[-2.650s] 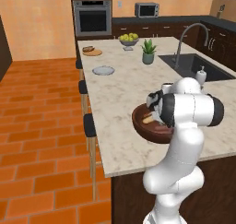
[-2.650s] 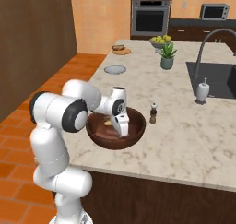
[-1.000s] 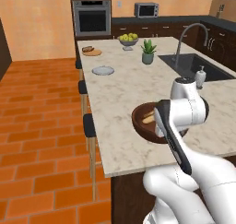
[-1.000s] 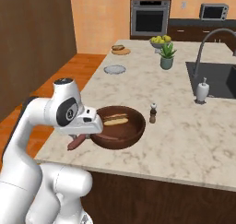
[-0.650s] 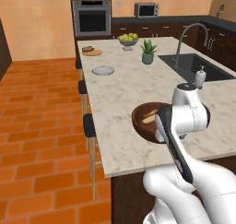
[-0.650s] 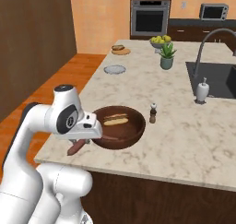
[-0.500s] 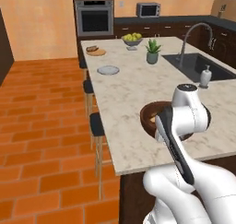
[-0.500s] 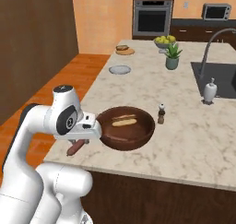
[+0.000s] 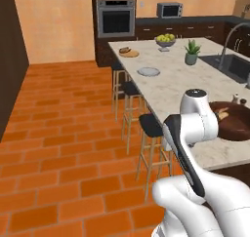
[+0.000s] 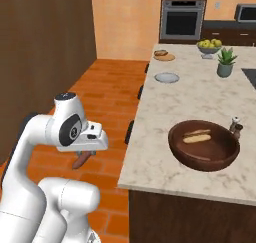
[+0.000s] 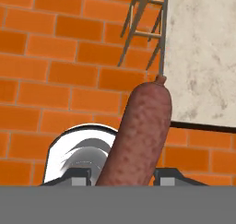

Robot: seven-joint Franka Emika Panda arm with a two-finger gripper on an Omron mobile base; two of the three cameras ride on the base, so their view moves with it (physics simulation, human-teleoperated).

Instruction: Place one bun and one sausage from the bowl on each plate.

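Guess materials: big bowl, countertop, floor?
Bowl: dark brown wood by the look, smooth and slightly glossy, though no grain is legible. Countertop: pale stone, marble-like, with grey veining and a polished sheen. Floor: orange brick or terracotta pavers, matte, with grout lines in a running bond.

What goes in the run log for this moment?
hand: shut on sausage | position: over brick floor beside island | bowl: one bun inside | plates: far along counter

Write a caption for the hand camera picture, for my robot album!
The gripper holds a brown sausage above the orange brick floor, beside the marble counter's edge.
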